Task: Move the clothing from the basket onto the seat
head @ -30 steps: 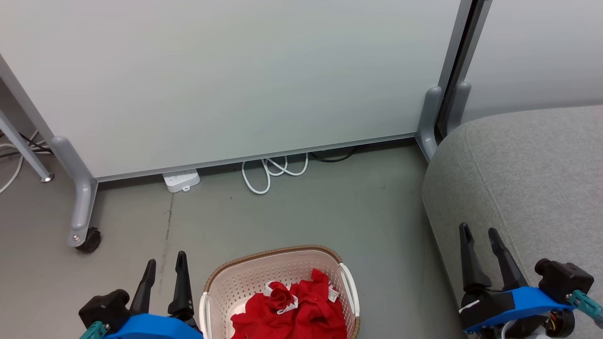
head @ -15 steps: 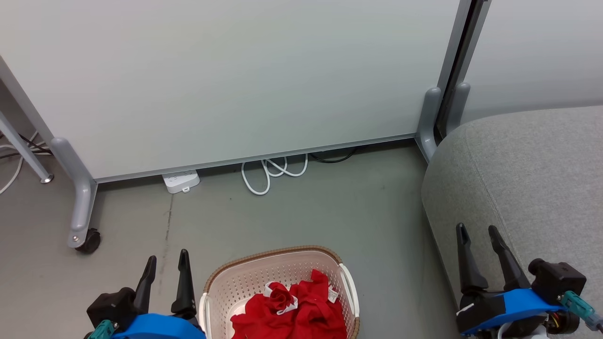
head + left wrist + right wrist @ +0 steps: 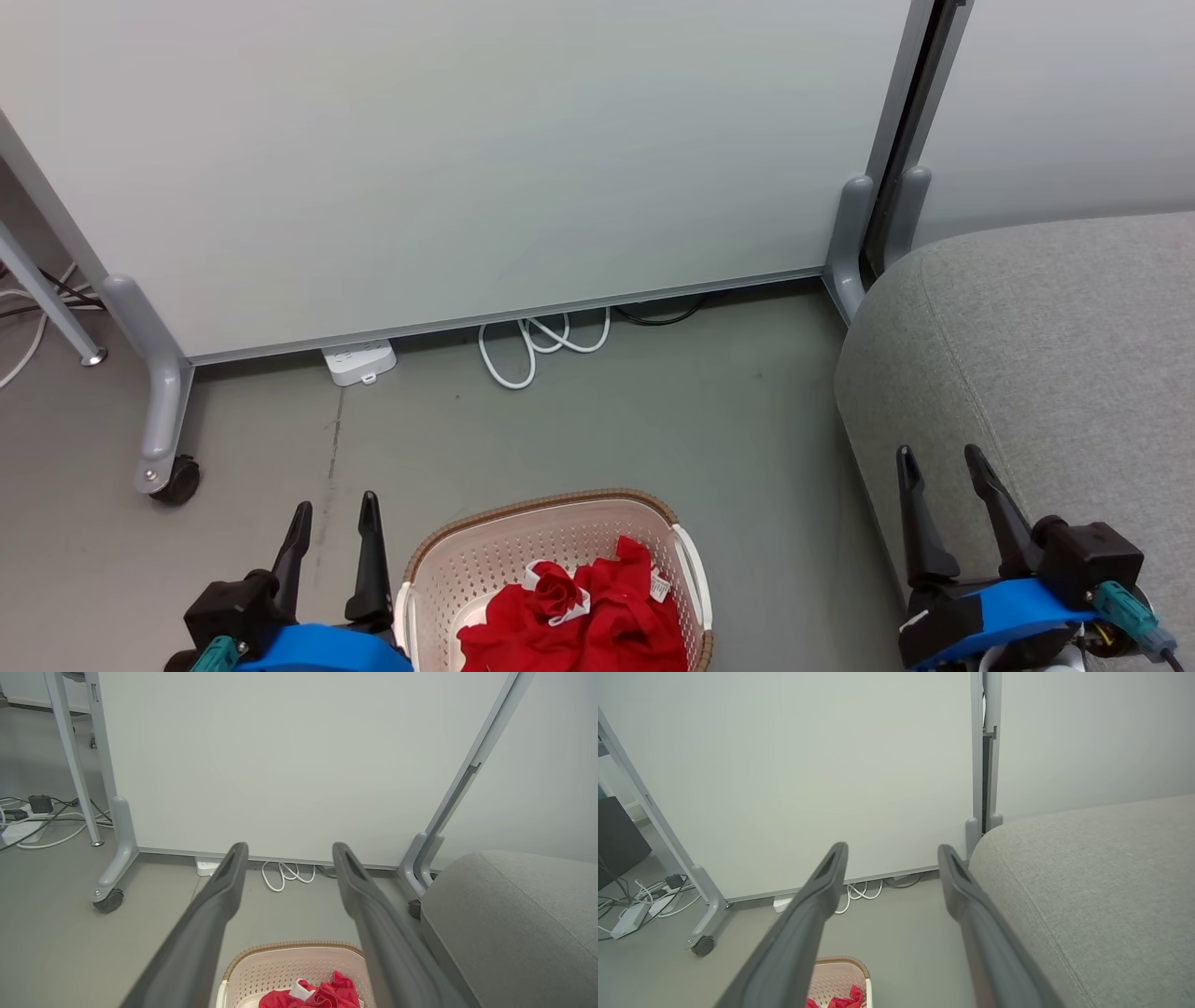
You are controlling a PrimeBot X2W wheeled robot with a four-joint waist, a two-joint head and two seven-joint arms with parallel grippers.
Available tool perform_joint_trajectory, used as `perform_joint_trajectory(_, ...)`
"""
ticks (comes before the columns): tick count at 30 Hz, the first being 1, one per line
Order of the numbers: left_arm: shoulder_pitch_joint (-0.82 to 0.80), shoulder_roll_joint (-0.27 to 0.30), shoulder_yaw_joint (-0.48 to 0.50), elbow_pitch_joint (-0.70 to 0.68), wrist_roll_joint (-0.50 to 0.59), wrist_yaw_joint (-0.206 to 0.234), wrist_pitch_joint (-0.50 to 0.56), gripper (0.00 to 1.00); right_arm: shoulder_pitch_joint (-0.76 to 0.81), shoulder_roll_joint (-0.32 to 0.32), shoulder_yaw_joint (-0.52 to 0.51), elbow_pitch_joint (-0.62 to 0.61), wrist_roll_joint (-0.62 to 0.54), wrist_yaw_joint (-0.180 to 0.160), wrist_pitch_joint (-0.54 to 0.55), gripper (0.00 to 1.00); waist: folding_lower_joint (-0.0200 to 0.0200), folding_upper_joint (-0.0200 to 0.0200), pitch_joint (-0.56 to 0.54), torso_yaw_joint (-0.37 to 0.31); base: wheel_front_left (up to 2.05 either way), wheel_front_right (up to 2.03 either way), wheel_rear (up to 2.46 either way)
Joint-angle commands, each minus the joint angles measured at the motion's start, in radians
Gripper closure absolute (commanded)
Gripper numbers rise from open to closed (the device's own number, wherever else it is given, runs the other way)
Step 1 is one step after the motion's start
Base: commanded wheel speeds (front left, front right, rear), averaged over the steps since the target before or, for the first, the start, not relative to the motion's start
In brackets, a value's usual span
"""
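Note:
Red clothing [image 3: 574, 621] with white trim lies bunched inside the cream basket [image 3: 448, 574] on the floor at the bottom centre of the head view. The left wrist view shows the clothing [image 3: 322, 994] in the basket [image 3: 261, 970] below my fingers. The grey seat [image 3: 1055, 345] fills the right side. My left gripper [image 3: 334, 511] is open just left of the basket, holding nothing. Over the seat's front corner, my right gripper [image 3: 938, 457] is open and empty too. In the right wrist view the seat [image 3: 1092, 882] is on the right and the basket [image 3: 838, 980] is low down.
A wheeled white partition [image 3: 448, 159] stands behind the basket, its castor foot [image 3: 168, 476] at the left. A white power strip [image 3: 359, 359] and coiled cable [image 3: 532, 345] lie under it. Bare grey floor [image 3: 653, 420] stretches between basket, partition and seat.
Both grippers have drifted slightly: the left a little right and higher, the right a little left. Basket, clothing and seat stay put.

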Motion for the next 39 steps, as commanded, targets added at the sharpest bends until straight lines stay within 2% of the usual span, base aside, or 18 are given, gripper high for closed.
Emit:
perform_joint_trajectory(1,-0.008,0.007,-0.002,0.001,0.016,0.007,-0.008,0.0,0.002,-0.005,0.002,-0.007,-0.018,0.0,-0.008,0.0,0.0,0.0,0.0,-0.001,0.0,0.0,0.0)
perform_joint_trajectory(12,-0.017,0.008,-0.01,0.013,0.077,0.017,-0.029,0.0,0.007,-0.005,0.003,-0.012,-0.096,0.0,-0.025,0.0,0.0,0.0,0.002,-0.002,0.0,0.0,0.0)
perform_joint_trajectory(29,-0.012,0.007,0.002,0.023,0.067,0.005,-0.026,0.0,0.003,-0.005,0.005,-0.009,-0.083,0.0,-0.025,0.0,0.0,0.0,0.009,-0.004,0.0,0.0,0.0)
perform_joint_trajectory(34,-0.026,0.007,-0.011,0.039,0.053,0.0,-0.026,0.0,-0.023,-0.005,0.014,-0.02,-0.077,0.0,-0.025,0.0,0.0,0.0,0.042,-0.02,0.0,0.0,0.0)
perform_joint_trajectory(39,-0.08,0.007,-0.037,0.105,0.042,-0.017,-0.008,0.0,-0.077,-0.005,0.033,-0.037,-0.071,0.0,-0.033,0.0,0.0,0.0,0.134,-0.055,0.0,0.0,0.0)
